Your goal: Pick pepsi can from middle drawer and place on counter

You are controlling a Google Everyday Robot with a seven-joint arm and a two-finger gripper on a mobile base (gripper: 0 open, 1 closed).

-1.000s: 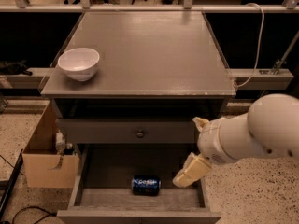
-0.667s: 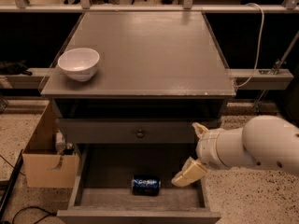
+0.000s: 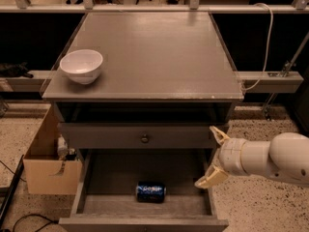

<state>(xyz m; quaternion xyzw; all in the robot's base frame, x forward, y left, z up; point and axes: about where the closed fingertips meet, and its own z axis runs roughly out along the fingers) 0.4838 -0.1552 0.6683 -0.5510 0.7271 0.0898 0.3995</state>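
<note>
While I watch the feed, the arm (image 3: pixel 273 158) has pulled back toward the right since a second ago: it looms smaller now and sits lower in my view. The pincer (image 3: pixel 215 156) has slid a little to the right with it. It hangs at the right wall of the open drawer (image 3: pixel 111 170), just below the closed drawer front (image 3: pixel 106 136). Its two fingers (image 3: pixel 211 178) are spread wide, one up and one down, with nothing between them, as they were before.

The can (image 3: pixel 150 191) has not moved. It lies on its side on the drawer floor, near the front edge and about mid-width, left of the pincer and apart from it. The bowl (image 3: pixel 81 65) also sits where it did, at the left edge of the table (image 3: pixel 159 52).

By my count there is one can, one bowl, one open drawer, one closed front with one round knob (image 3: pixel 144 138), and one cardboard box (image 3: pixel 48 175) on the floor, left of the cabinet and just beside it.
</note>
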